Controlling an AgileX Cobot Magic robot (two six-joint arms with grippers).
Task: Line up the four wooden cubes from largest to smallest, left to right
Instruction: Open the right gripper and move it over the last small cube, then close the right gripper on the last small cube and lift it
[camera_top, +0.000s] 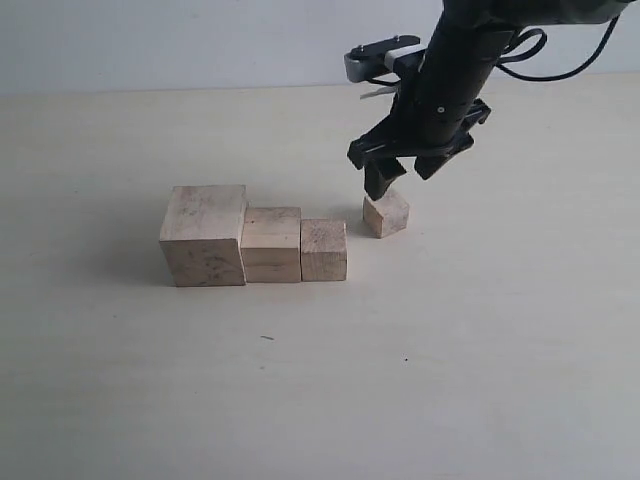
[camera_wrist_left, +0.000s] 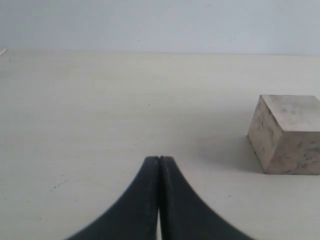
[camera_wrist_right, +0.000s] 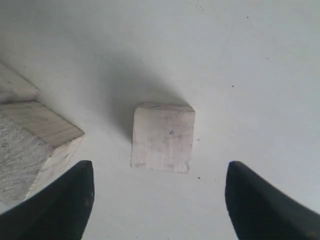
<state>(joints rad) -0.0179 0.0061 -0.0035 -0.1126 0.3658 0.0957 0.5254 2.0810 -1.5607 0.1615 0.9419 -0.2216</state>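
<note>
Hovering: right pincer (camera_top: 405, 178) hangs just over the small cube (camera_top: 386, 213), jaws spread wide, nothing between them

Row so far: big cube (camera_top: 205, 235), second cube (camera_top: 272, 245) and third cube (camera_top: 324, 250) stand touching side by side, fronts roughly flush, sizes stepping down left to right, so three of four look settled

Small cube's spot: flat on the table (camera_top: 470, 380), right of the third cube with a gap between them, set further back and twisted off the row's line

Why the pincer is there: my read is it's lined up for a grab from above, so the last cube can be drawn in beside the third and squared up

Right wrist check: small cube (camera_wrist_right: 163, 137) sits centred in the open pincer (camera_wrist_right: 162, 200), neither jaw touching it, and the third cube's corner (camera_wrist_right: 35, 145) shows close beside

Left pincer: (camera_wrist_left: 159, 167) tips pressed together, empty, high over bare table, parked clear of the action, I'd say; what is probably the big cube (camera_wrist_left: 287, 135) sits off to one side

Watch for: sliding the small cube in may nudge the third cube

Writing: no brand, label or lettering to read on cubes or table
</note>
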